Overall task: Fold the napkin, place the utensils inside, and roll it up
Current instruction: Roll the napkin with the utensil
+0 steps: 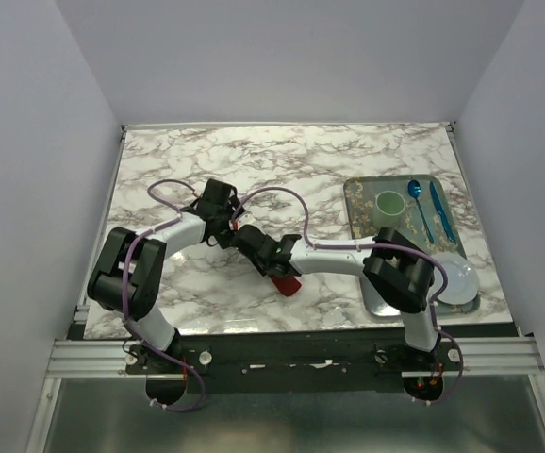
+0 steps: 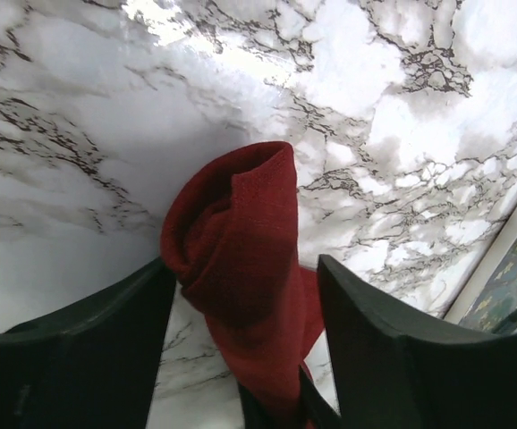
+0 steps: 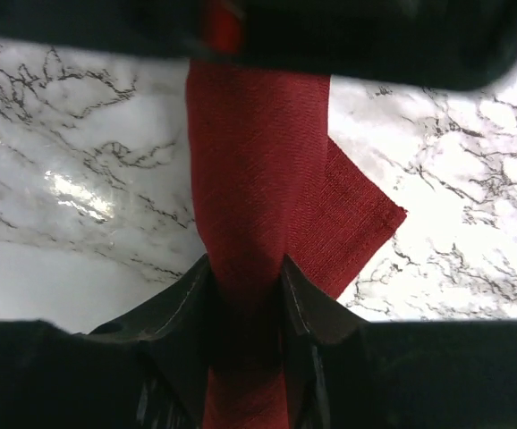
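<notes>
At left, the left gripper (image 2: 245,268) is spread wide about the rolled napkin (image 2: 241,232), a gap being seen at its right finger (image 2: 393,349), while the right gripper (image 3: 245,273) is pinched narrowly on that napkin, which is found between both at mid-table (image 1: 159,160).

Left arm (image 1: 173,231) and right arm (image 1: 334,257) reaching inward, wrists close, left jaws apart, right jaws clamped
</notes>
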